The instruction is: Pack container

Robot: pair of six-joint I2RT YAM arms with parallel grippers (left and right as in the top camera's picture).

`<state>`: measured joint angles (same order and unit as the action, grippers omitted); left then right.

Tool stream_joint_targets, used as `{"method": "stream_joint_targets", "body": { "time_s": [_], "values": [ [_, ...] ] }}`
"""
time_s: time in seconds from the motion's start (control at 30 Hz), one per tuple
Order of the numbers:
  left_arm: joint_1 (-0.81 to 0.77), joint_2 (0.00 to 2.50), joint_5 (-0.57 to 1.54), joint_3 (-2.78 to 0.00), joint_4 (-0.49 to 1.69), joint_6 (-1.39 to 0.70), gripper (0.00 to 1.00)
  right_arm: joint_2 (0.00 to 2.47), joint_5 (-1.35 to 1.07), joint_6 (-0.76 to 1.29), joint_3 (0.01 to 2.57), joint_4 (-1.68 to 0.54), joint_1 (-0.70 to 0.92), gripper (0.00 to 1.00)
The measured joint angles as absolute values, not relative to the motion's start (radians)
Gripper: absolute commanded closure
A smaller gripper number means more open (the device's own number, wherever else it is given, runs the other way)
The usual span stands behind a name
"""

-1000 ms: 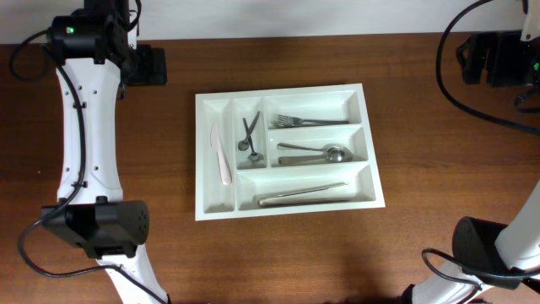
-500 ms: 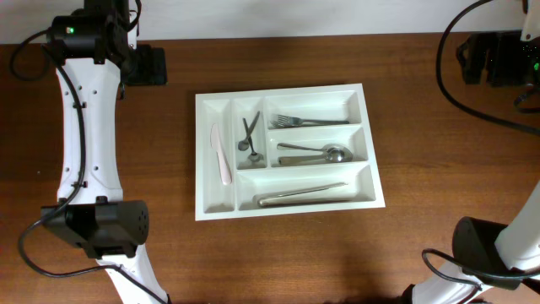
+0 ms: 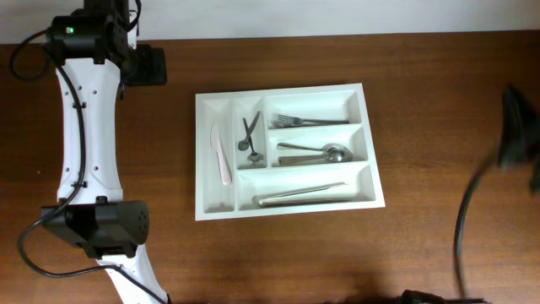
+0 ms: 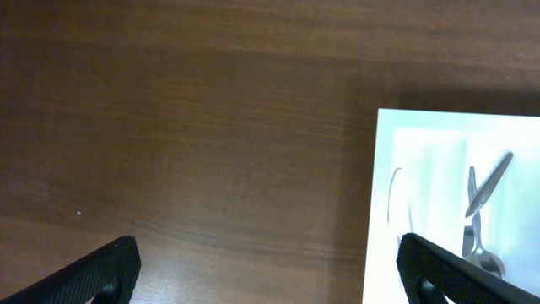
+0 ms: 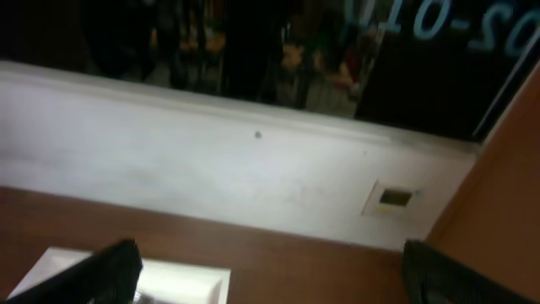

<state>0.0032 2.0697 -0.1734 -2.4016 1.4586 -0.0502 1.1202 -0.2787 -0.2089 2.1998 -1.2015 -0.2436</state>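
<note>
Since every compartment of the container [image 3: 200, 169] holds cutlery [image 3: 312, 122], finishing well likely means not nudging it: left fingers [image 4: 101, 270], container to the right and nearer than them, and right fingers [image 5: 110, 266] are apart, empty.

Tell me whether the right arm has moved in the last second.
Yes. The right arm swung from the far right corner toward the near side; its blur is now level with the container.

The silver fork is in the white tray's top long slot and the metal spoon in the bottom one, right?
Not quite: the overhead view shows the metal spoon in the middle long slot of the white plastic cutlery tray. The silver fork is in the top slot.
</note>
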Motion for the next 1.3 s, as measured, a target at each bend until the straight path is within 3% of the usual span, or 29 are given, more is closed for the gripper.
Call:
{"method": "stream_joint_targets", "body": {
  "time_s": [0.43, 0.83, 1.3],
  "values": [
    [0.003, 2.069, -0.174, -2.402, 1.459, -0.051, 0.01, 0.18, -0.309, -0.208, 0.699, -0.618, -0.244, 0.01],
    [0.003, 2.069, -0.173, -2.402, 1.459, -0.051, 0.01, 0.084, -0.335, -0.208, 0.257, -0.191, -0.159, 0.01],
    [0.003, 2.069, -0.173, -2.402, 1.459, -0.051, 0.01, 0.083, -0.243, -0.118, 0.079, -0.026, -0.067, 0.01]
  ]
}}
